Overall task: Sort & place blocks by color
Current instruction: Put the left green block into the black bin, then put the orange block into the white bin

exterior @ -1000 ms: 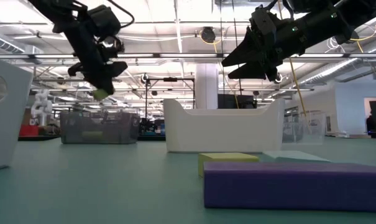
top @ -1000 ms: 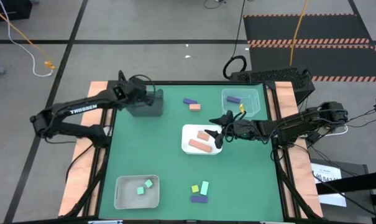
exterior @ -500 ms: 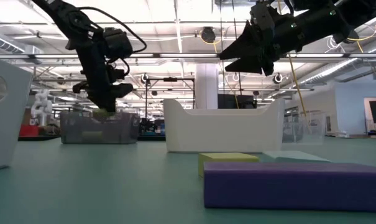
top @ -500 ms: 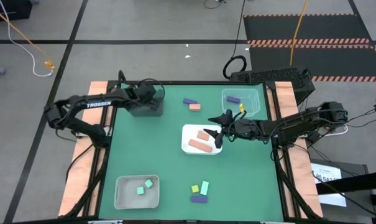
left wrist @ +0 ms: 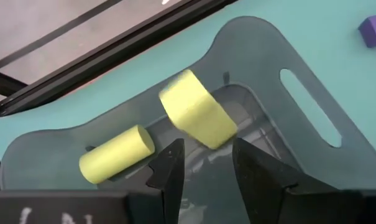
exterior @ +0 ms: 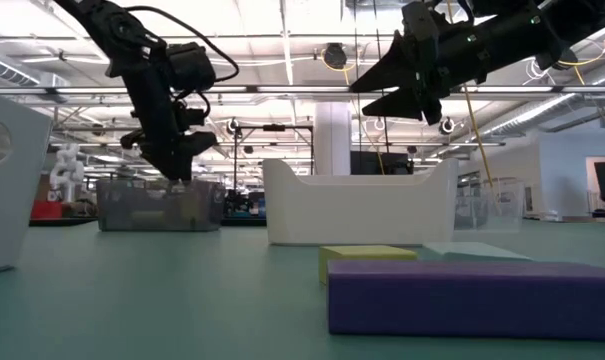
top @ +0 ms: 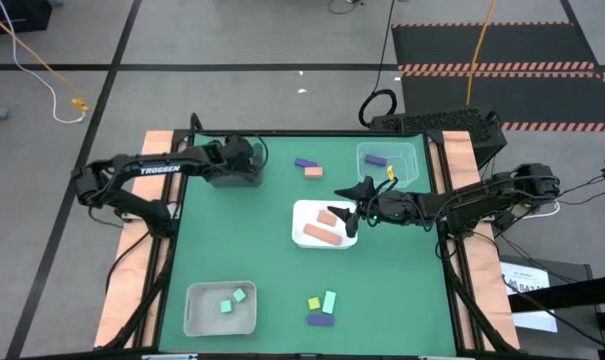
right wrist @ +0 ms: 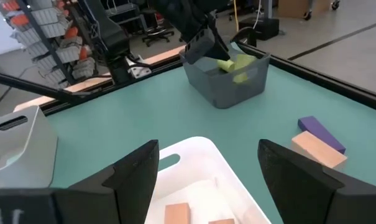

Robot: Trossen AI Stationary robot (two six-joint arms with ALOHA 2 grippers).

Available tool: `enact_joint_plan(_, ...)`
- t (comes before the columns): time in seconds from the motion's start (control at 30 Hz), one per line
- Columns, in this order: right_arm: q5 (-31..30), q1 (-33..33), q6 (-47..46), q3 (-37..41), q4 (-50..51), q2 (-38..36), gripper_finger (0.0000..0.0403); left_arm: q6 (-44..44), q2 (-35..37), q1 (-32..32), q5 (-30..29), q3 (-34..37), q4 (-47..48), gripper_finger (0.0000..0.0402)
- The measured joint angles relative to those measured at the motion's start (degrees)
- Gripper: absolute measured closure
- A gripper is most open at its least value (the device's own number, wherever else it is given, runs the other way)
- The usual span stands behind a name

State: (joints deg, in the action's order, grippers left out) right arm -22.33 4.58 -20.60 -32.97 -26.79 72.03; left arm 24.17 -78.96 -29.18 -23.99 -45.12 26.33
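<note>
My left gripper [top: 240, 158] hangs over the dark grey tray [top: 232, 178] at the far left, and its fingers stand open [left wrist: 203, 146]. A yellow block [left wrist: 197, 118], blurred, is inside the tray just past the fingertips and clear of them. A yellow cylinder [left wrist: 116, 154] lies on the tray's floor. My right gripper [top: 354, 207] is partly open and empty above the right rim of the white tray [top: 300, 240], which holds two salmon blocks [top: 327, 235]. It also shows high in the low view [exterior: 367, 100].
A purple bar [top: 304, 162] and a salmon block [top: 313, 172] lie loose at the far middle. The clear tray [top: 402, 180] holds a purple block. A white tray [top: 194, 318] at the near left holds two mint blocks. Yellow, mint and purple blocks [top: 321, 320] lie near the front edge.
My left gripper has gone down and a little toward the table's right edge, to the dark grey tray. The yellow block that was between its fingertips is now inside the tray, clear of them.
</note>
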Motion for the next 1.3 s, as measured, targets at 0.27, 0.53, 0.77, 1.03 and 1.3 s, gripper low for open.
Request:
enact_joint_plan(0.27, 0.0, 0.0, 0.3, 0.0, 0.0, 0.0, 0.0135, 0.0, 3.8, 2.5, 0.2, 0.0, -3.2, 0.0262)
enact_joint_plan(0.53, 0.0, 0.0, 0.3, 0.0, 0.0, 0.0, 0.0135, -6.9, 3.8, 7.9, 8.2, -0.1, -26.3, 0.0261)
enact_joint_plan(0.77, 0.0, 0.0, 0.3, 0.0, 0.0, 0.0, 0.0135, -11.1, -1.1, 9.8, 12.2, -0.1, -32.4, 0.0261)
enact_joint_plan(1.03, 0.0, 0.0, 0.4, 0.0, -1.3, 0.0, 0.0135, -8.4, -2.2, 14.3, 17.0, -0.1, -30.2, 0.0261)
enact_joint_plan(1.3, -0.1, -0.1, -0.8, 0.0, -5.1, 0.0, 0.0135, -4.0, -2.2, 24.4, 15.7, -0.1, -23.3, 0.0261)
